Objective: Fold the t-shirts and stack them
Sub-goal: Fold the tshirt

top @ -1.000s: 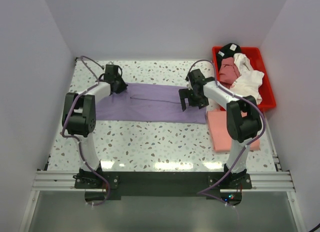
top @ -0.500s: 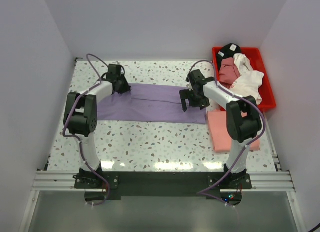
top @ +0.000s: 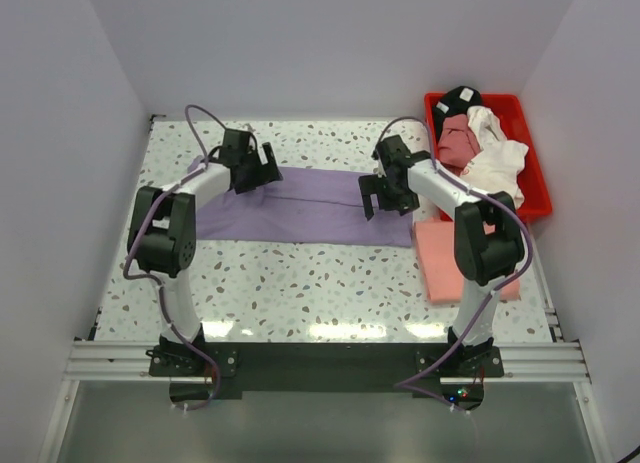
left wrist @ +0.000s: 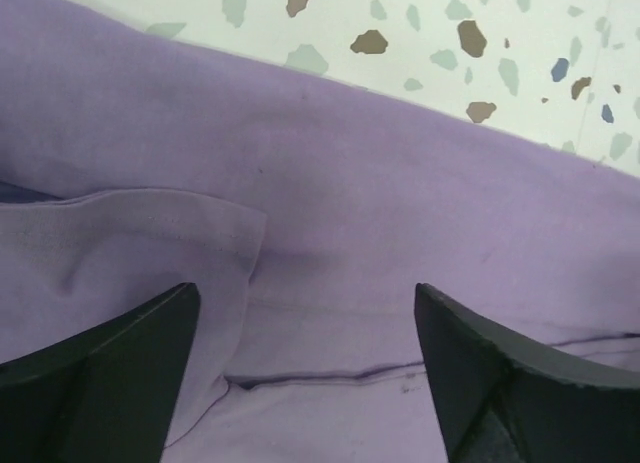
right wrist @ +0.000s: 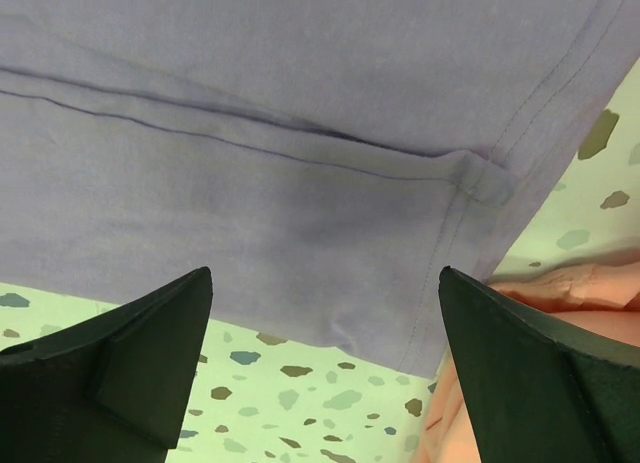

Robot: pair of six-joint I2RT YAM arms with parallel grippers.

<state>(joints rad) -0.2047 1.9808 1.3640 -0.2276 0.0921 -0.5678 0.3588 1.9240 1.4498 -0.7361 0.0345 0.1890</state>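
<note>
A lavender-purple t-shirt (top: 300, 208) lies flat across the speckled table, folded into a long band. My left gripper (top: 262, 169) hovers over its left end, jaws open, with only purple cloth (left wrist: 380, 233) and a folded sleeve flap (left wrist: 130, 253) below. My right gripper (top: 383, 195) stands open above the shirt's right end (right wrist: 300, 103), with a hem corner and bare table showing between its fingers. A folded salmon-pink t-shirt (top: 450, 258) lies on the table to the right, and its edge (right wrist: 560, 293) shows in the right wrist view. More t-shirts, dusty-rose (top: 458, 143), white (top: 492, 153) and black (top: 460, 98), are heaped in the bin.
A red plastic bin (top: 528, 133) sits at the back right corner. Grey walls close in the table on the left, back and right. Speckled tabletop (top: 300, 283) stretches between the purple shirt and the arm bases.
My left gripper has opened and let go of the purple shirt's left end, shifting slightly right. The right gripper has stayed open and still.
</note>
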